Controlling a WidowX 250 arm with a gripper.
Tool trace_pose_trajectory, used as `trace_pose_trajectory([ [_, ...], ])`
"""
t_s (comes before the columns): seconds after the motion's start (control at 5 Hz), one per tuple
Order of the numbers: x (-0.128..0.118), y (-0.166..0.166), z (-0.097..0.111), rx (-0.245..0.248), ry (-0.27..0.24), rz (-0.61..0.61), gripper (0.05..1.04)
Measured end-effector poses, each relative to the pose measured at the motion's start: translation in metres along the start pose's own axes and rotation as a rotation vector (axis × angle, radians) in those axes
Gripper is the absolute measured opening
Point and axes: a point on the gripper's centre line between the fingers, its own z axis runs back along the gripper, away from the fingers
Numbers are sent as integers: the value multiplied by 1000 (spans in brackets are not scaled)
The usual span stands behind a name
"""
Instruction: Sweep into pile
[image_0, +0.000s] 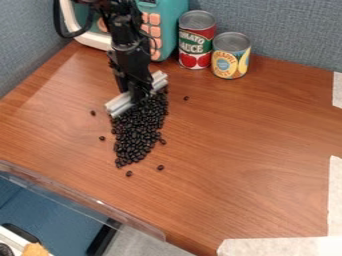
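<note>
dark beans (139, 131) lay mostly heaped, strays (160, 167) left, right and near unswept; tool (138, 95) gripped white bar (119, 105) at heap's far end.

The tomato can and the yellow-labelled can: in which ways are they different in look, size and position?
The tomato can has a red and green label, while the yellow-labelled can also has light blue on it. The tomato can looks taller than the yellow-labelled can. The tomato can is on the left in the view; the yellow-labelled can is on the right, slightly nearer the camera. Both stand upright, with metal tops.
</note>
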Motion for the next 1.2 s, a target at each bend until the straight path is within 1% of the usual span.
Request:
trace_pose_trajectory([
  [0.2,-3,-16,1,10,4,-39,360],
  [0.4,-3,-16,5,13,4,-10,360],
  [0.6,2,5,20,-8,-45,73,360],
  [0.8,-13,36,47,29,-93,158,360],
  [1.0,-42,57,47,52,-68,233,360],
  [1.2,-67,81,45,105,-42,306,360],
])
